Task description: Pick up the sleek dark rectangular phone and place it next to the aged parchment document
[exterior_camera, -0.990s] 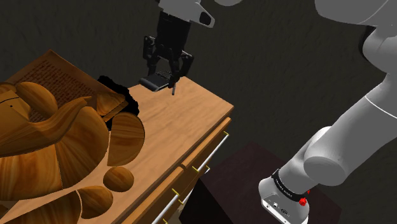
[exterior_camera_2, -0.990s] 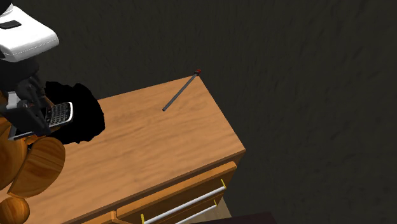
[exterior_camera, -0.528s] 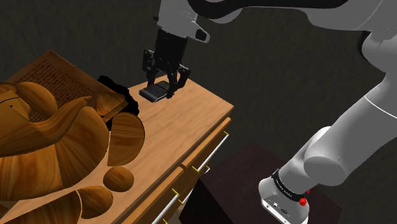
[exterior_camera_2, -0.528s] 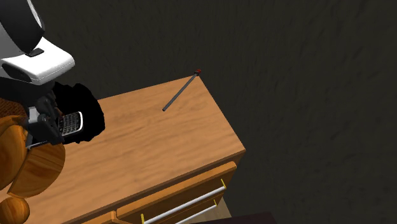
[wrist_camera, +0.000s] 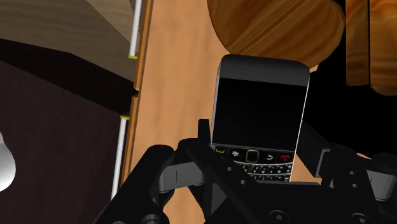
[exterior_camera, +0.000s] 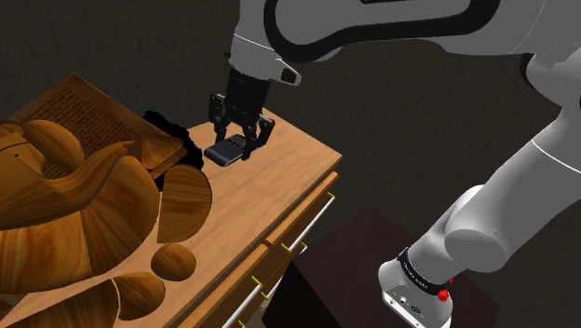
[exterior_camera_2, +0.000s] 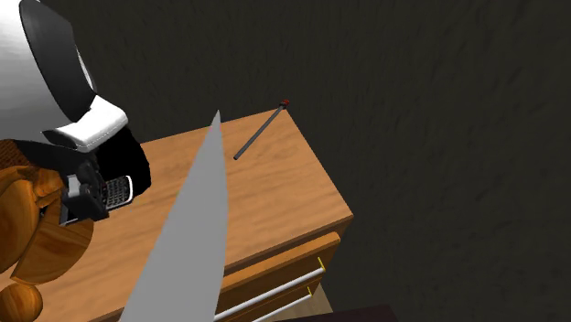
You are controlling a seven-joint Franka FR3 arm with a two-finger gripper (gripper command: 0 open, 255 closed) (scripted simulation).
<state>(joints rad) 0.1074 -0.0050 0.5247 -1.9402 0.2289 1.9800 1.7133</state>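
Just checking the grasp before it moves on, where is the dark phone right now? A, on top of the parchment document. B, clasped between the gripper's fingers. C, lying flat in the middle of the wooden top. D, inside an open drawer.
B: the wrist view shows the phone clasped between the black fingers of the gripper, over the wooden top.
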